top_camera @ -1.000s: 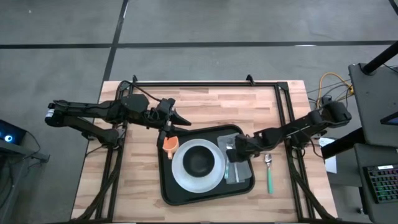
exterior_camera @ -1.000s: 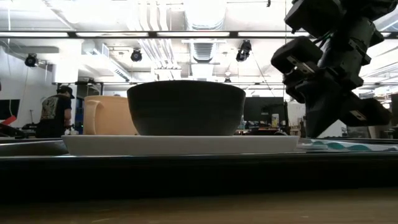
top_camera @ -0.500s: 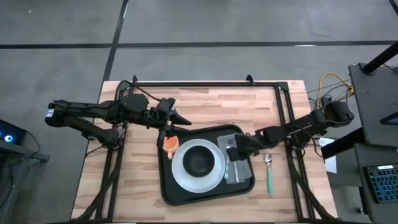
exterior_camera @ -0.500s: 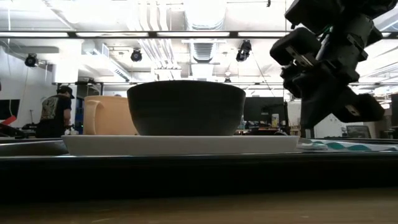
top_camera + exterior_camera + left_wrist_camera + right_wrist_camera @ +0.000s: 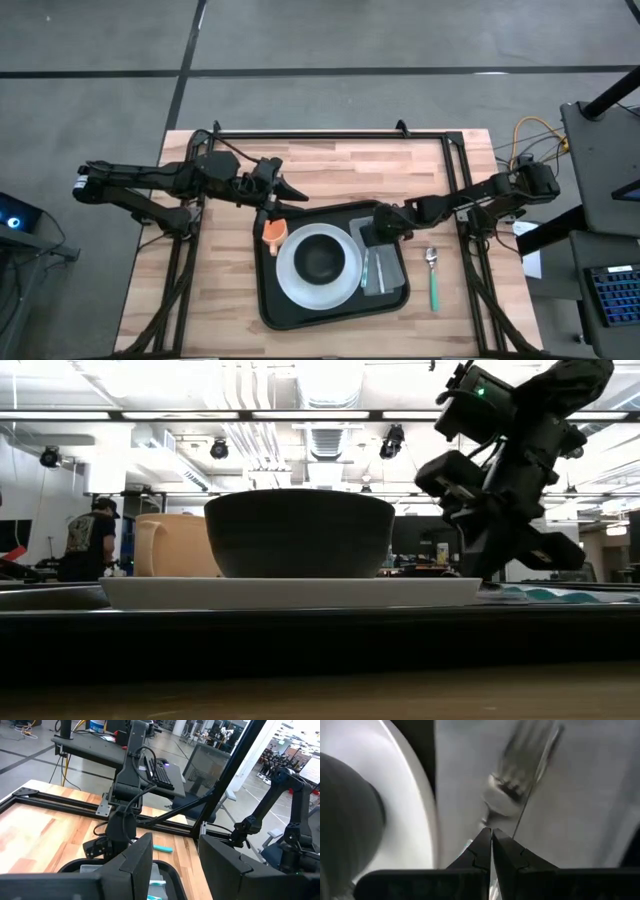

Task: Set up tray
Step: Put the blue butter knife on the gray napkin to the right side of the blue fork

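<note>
- The black tray (image 5: 335,310) lies on the wooden table (image 5: 330,165), toward its near edge, holding a white plate (image 5: 292,282) with a dark bowl (image 5: 320,261), an orange cup (image 5: 272,236), and a grey napkin (image 5: 385,268) with a fork (image 5: 522,767).
- The right gripper (image 5: 378,228) hovers over the tray's far right corner, its fingers pressed together and empty.
- The left gripper (image 5: 290,189) waits just beyond the tray's far left corner, fingers parted.
- A green-handled spoon (image 5: 433,281) lies right of the tray.
- Behind the table, a person (image 5: 88,538) stands in a workshop.
</note>
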